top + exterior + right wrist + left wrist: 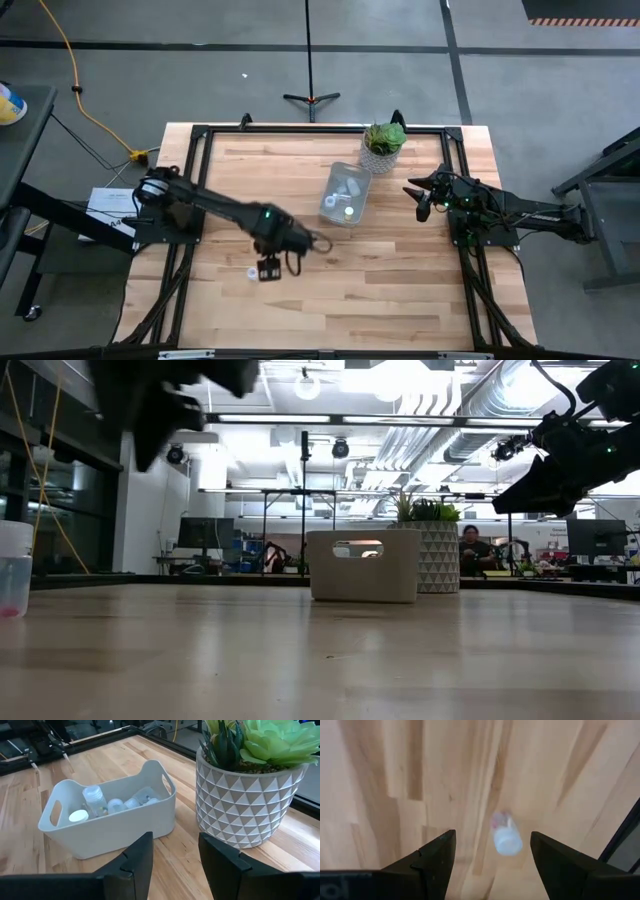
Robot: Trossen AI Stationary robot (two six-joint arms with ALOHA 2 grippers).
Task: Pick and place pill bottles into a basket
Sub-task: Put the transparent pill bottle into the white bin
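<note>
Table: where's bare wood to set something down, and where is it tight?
Bare: the near strip of the table, and the far left corner behind the left arm. Tight: the basket and plant pot sit close together, with the right tool open beside them. The left tool, open, hovers over a loose pill bottle.

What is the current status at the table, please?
Left end effector open, above lone pill bottle. Right end effector open, parked beside basket, which holds several bottles. Nothing in the way.
</note>
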